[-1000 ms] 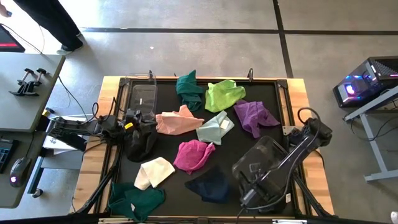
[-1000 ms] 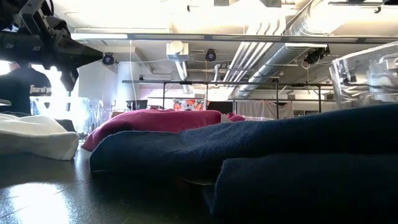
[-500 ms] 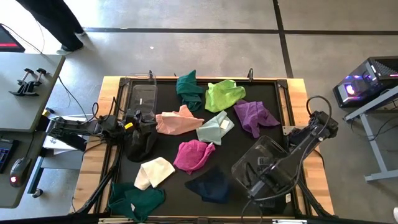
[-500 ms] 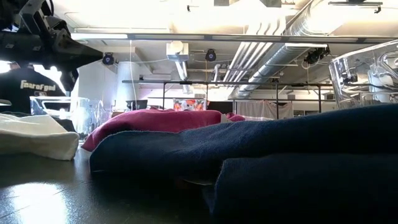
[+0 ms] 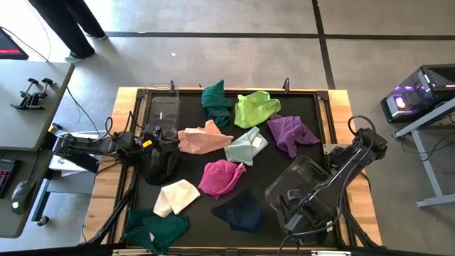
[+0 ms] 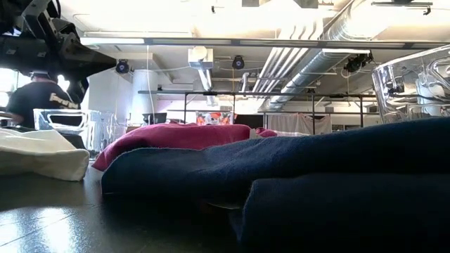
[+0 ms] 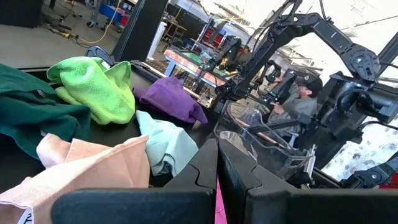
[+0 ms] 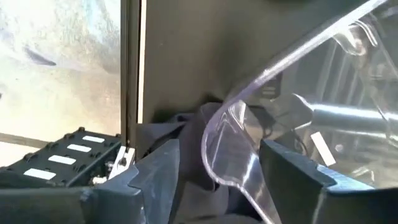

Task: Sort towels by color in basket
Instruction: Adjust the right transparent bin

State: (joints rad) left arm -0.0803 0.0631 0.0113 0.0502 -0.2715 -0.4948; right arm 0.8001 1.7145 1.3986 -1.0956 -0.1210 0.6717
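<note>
Single-colour towels lie spread on the black table: teal [image 5: 217, 102], lime [image 5: 256, 108], purple [image 5: 291, 134], mint [image 5: 247, 146], peach [image 5: 202, 139], magenta [image 5: 222, 178], cream [image 5: 176, 197], navy [image 5: 240, 212], black [image 5: 162, 163] and a second teal [image 5: 158, 227]. My right gripper [image 5: 295, 206] points down over the clear basket [image 5: 298, 181] at the near right. It is open, its fingers [image 8: 155, 180] on either side of the basket's rim [image 8: 214, 155], with dark cloth [image 8: 193, 140] below. My left gripper [image 7: 217, 163] waits shut at the table's left side.
A second clear basket [image 5: 163, 108] stands at the far left corner. The table has a raised wooden frame [image 5: 341, 99]. In the low view the navy towel [image 6: 295, 176] fills the foreground. A person [image 6: 49, 102] is in the room beyond.
My right arm has swung its elbow toward the table's right edge, and its gripper has tipped more steeply downward over the right basket. In the low view that basket's rim has shifted a little. The towels on the table lie as before.
</note>
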